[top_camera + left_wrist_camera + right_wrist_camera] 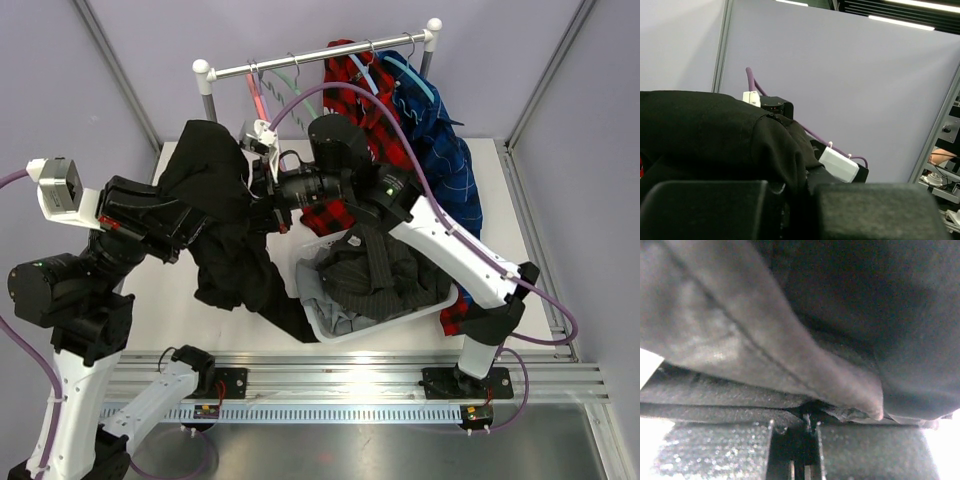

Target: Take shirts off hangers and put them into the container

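Your left gripper (796, 197) is clamped on the black shirt (212, 165), and your right gripper (810, 432) pinches the same fabric. The container (318, 318) sits at the shirt's four o'clock.

Black shirt (225, 215): matt woven cloth. Rail (300, 56): glossy metal, white plastic caps. Basket (385, 322): smooth white plastic. Right pads (715, 450): rough, grainy black. Table (170, 290): smooth, matt white.
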